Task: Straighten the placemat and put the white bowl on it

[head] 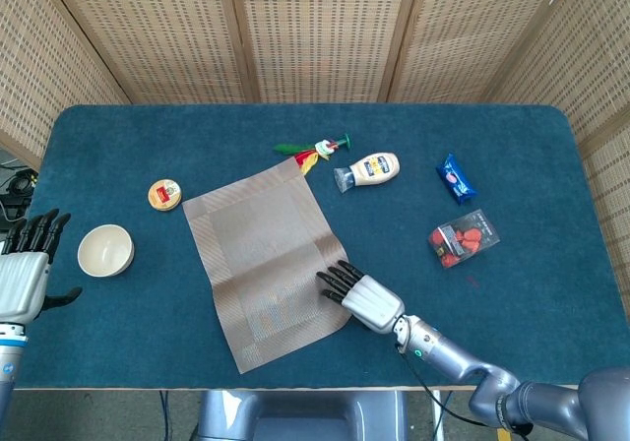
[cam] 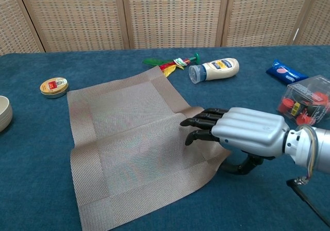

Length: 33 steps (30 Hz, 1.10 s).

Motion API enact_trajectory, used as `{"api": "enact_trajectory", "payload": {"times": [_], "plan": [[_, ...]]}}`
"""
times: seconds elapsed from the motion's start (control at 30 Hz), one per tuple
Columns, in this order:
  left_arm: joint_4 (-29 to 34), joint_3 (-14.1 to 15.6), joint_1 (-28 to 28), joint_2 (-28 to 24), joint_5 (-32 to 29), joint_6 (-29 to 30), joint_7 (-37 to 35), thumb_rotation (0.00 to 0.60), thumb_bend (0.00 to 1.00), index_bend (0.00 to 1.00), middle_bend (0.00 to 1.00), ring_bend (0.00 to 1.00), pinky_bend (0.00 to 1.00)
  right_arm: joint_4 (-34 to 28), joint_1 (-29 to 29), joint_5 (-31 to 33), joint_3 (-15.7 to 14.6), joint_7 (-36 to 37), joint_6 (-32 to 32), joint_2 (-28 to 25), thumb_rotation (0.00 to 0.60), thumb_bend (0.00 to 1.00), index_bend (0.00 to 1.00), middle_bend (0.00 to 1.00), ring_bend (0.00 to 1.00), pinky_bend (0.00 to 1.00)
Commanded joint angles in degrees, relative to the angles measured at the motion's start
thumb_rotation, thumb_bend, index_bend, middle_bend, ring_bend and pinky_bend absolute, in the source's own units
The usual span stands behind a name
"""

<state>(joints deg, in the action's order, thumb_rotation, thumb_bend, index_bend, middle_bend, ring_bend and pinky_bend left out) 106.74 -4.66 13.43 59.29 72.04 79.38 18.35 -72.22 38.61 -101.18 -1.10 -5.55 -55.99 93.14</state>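
The beige woven placemat [head: 266, 264] [cam: 129, 143] lies skewed on the blue table, its near half buckled with a crease across it. My right hand [head: 359, 296] [cam: 242, 130] is at the mat's right edge. Its fingers lie flat on top and its thumb curls in under the lifted corner, pinching the mat. The white bowl [head: 105, 250] [cam: 4, 112] stands on the table left of the mat, apart from it. Left of the bowl, at the table's edge, my left hand [head: 25, 264] hovers with fingers apart and nothing in it.
A small round tin [head: 164, 194] [cam: 54, 86] sits beyond the mat's left corner. A green and red item [head: 313, 150] touches its far corner, next to a mayonnaise bottle [head: 367, 170]. A blue packet [head: 455, 178] and a clear box of red pieces [head: 464, 237] lie to the right.
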Motion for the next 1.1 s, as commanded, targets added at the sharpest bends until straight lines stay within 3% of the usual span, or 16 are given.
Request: {"api": "enact_trajectory", "payload": {"times": [0.03, 0.2, 0.37, 0.57, 0.83, 1.1], "plan": [[0.0, 0.0, 0.0, 0.0, 0.1, 0.0, 0.1, 0.600, 0.00, 0.00, 0.00, 0.00, 0.00, 0.4, 0.3, -0.3, -0.7, 0.4, 0.0, -0.4, 0.600, 0.63, 0.24, 0.00, 0.00, 0.00], [0.1, 0.1, -0.1, 0.0, 0.4, 0.0, 0.3, 0.600, 0.00, 0.00, 0.00, 0.00, 0.00, 1.0, 0.4, -0.3, -1.4, -0.2, -0.2, -0.7, 0.600, 0.65, 0.31, 0.00, 0.00, 0.00], [0.2, 0.1, -0.1, 0.0, 0.5, -0.1, 0.2, 0.600, 0.00, 0.00, 0.00, 0.00, 0.00, 1.5, 0.4, 0.0, -1.5, -0.1, -0.9, -1.0, 0.600, 0.65, 0.53, 0.00, 0.00, 0.00], [0.2, 0.1, -0.2, 0.0, 0.8, -0.2, 0.3, 0.600, 0.00, 0.00, 0.00, 0.00, 0.00, 2.4, 0.4, -0.5, -2.0, 1.3, -2.7, -0.9, 0.600, 0.66, 0.71, 0.00, 0.00, 0.00], [0.1, 0.0, -0.1, 0.0, 0.8, -0.5, 0.3, 0.600, 0.00, 0.00, 0.00, 0.00, 0.00, 3.1, 0.6, -3.5, -3.9, 4.6, -6.4, -1.3, 0.600, 0.67, 0.73, 0.00, 0.00, 0.00], [0.3, 0.3, -0.1, 0.0, 1.4, -0.9, 0.3, 0.600, 0.00, 0.00, 0.00, 0.00, 0.00, 1.7, -2.4, -14.0, -11.2, 2.3, -18.2, -9.8, 0.600, 0.67, 0.73, 0.00, 0.00, 0.00]]}}
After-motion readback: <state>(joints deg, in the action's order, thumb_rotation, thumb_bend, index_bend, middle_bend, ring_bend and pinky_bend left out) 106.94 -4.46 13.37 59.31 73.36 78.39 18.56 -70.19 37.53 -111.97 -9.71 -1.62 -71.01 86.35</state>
